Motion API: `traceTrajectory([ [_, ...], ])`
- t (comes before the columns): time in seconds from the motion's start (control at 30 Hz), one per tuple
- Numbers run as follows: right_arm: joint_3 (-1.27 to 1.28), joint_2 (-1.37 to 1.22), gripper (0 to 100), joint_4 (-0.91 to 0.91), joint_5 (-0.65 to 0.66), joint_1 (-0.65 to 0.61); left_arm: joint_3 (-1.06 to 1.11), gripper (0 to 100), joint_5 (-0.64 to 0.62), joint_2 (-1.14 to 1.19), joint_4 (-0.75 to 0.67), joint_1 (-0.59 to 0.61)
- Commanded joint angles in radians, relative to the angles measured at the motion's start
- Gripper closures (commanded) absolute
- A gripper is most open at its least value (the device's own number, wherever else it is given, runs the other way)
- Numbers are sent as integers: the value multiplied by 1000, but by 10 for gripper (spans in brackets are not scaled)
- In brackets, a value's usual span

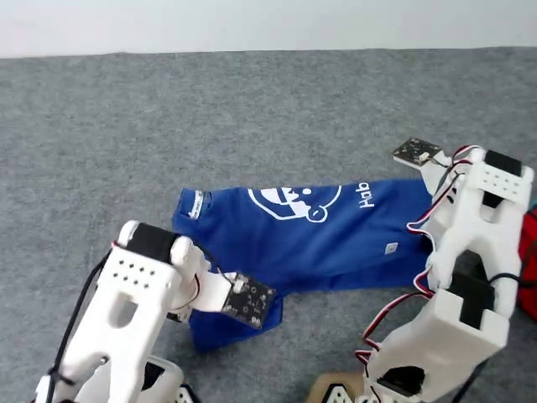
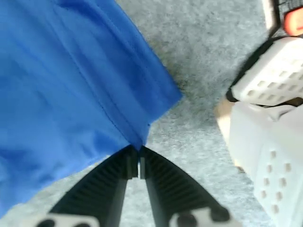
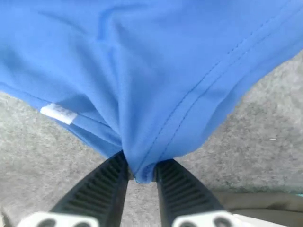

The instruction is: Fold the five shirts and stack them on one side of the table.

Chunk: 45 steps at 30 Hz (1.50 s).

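I have the left arm [image 1: 138, 290] at the near left, its wrist angled in toward the centre. The left gripper [image 2: 138, 158] has its jaws pinched together on a hem of the blue shirt [image 1: 319, 239]. The right arm [image 1: 470, 252] stands at the near right, stretched toward the far side. The right gripper [image 3: 140, 171] is clamped on a bunched fold of the same shirt.
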<state>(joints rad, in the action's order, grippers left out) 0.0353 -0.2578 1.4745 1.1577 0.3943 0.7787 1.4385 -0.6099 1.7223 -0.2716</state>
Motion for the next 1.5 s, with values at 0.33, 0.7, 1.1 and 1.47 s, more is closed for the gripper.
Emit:
traceTrajectory([
  [0.33, -34, 44, 987, 15, 8, -25, 127, 998, -55, -141, 3, -51],
  [0.7, -3, 44, 984, 13, -17, -85, 142, 970, -213, -143, -63, -51],
  [1.1, -8, 54, 813, 24, -140, -70, 117, 877, -400, -150, -152, -37],
  [1.47, -213, 56, 759, 182, -199, -68, 31, 882, -470, -150, -476, 219],
])
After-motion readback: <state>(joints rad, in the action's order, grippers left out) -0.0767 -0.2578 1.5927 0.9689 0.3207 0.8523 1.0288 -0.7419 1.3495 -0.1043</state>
